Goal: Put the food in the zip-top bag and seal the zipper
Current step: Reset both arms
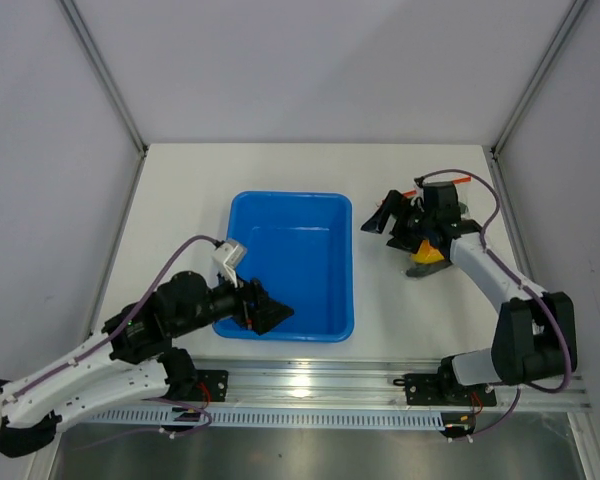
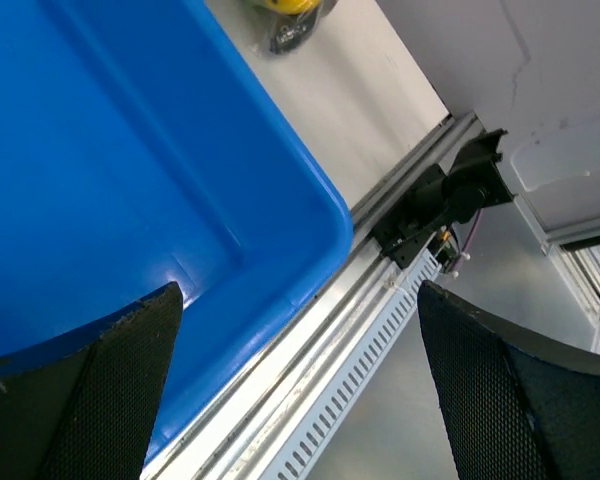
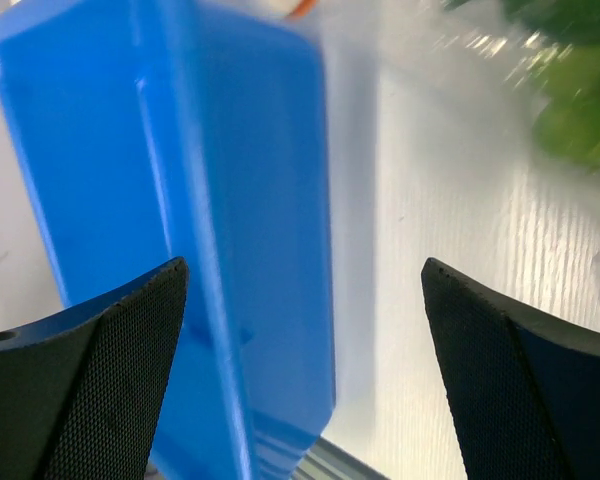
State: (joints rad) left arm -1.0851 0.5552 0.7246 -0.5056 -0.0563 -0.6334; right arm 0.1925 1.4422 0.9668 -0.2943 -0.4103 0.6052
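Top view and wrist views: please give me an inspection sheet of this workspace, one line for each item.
Surface: white table, no spill seen.
Job's things: yellow piece and green bunch right of the tray, partly under the right arm; orange strip of the bag beside them.
Clutter: blue tray, nothing seen inside.
Grippers: left gripper open over the tray's near left corner; right gripper open, right of the tray; both hold nothing.
Cables: purple cables along both arms, no snag seen.
Surroundings: pale walls; metal rail at the near edge.

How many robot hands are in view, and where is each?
2. The left hand hangs open over the near left corner of the blue tray; the right hand hangs open just right of it, near the toy food.
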